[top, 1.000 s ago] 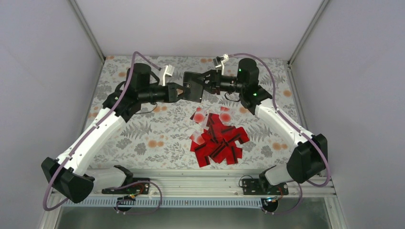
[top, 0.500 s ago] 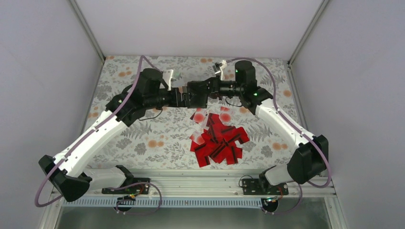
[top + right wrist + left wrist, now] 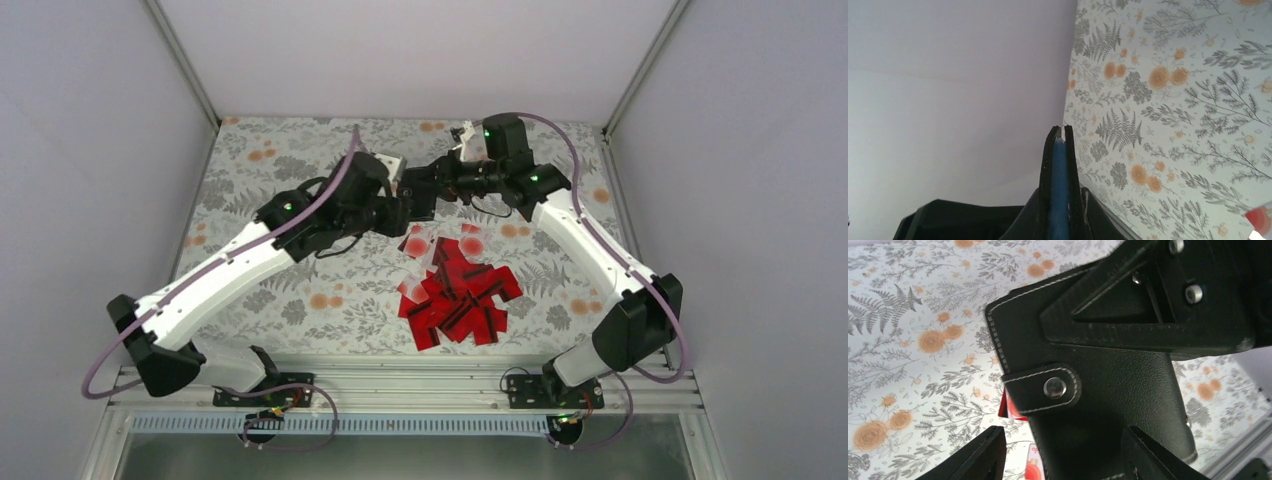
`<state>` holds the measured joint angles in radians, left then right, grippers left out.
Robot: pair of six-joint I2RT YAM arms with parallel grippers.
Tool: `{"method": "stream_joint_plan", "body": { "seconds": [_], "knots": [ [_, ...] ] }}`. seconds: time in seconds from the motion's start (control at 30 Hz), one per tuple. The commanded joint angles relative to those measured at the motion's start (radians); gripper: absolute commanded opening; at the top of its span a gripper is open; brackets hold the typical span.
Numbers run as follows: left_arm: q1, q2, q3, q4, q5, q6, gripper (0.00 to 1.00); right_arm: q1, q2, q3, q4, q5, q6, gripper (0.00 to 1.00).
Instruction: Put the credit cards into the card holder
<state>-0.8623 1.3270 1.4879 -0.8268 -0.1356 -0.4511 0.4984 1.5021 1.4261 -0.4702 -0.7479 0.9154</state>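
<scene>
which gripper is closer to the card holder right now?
Right. The right gripper is clamped on the card holder; the left gripper straddles its other end, jaws open, one side visibly clear.

The left arm [image 3: 230, 270] and right arm [image 3: 580, 240] reach away from their bases and bend inward, wrists almost head-on above the far middle. The left gripper [image 3: 396, 210] points right, its fingers [image 3: 983, 455] spread wide, one either side of the card holder [image 3: 1108, 390] without visibly touching it. The right gripper [image 3: 424, 190] points left, jaws clamped on that holder
</scene>
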Motion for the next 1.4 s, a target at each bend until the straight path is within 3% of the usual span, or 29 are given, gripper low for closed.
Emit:
{"method": "stream_joint_plan", "body": {
  "seconds": [0.0, 0.13, 0.27, 0.43, 0.8, 1.03, 1.37],
  "knots": [
    [-0.039, 0.059, 0.045, -0.003, -0.078, 0.054, 0.56, 0.010, 0.021, 0.051, -0.110, 0.022, -0.007, 0.04],
    [-0.073, 0.087, 0.063, -0.012, -0.129, 0.059, 0.54, 0.009, 0.016, 0.034, -0.096, 0.022, 0.003, 0.04],
    [-0.087, 0.111, 0.096, -0.061, -0.209, 0.056, 0.45, 0.011, 0.019, 0.040, -0.102, 0.013, 0.000, 0.04],
    [-0.093, 0.124, 0.123, -0.107, -0.278, 0.078, 0.44, 0.010, 0.020, 0.037, -0.129, 0.018, -0.008, 0.04],
    [-0.101, 0.150, 0.110, -0.070, -0.129, 0.157, 0.47, 0.010, 0.010, 0.024, -0.166, 0.027, 0.000, 0.04],
    [-0.119, 0.187, 0.123, -0.105, -0.176, 0.173, 0.47, 0.010, 0.004, 0.021, -0.189, 0.023, 0.007, 0.04],
    [-0.118, 0.223, 0.088, -0.205, -0.350, 0.120, 0.25, 0.011, 0.010, 0.028, -0.173, -0.006, 0.046, 0.04]
  ]
}}
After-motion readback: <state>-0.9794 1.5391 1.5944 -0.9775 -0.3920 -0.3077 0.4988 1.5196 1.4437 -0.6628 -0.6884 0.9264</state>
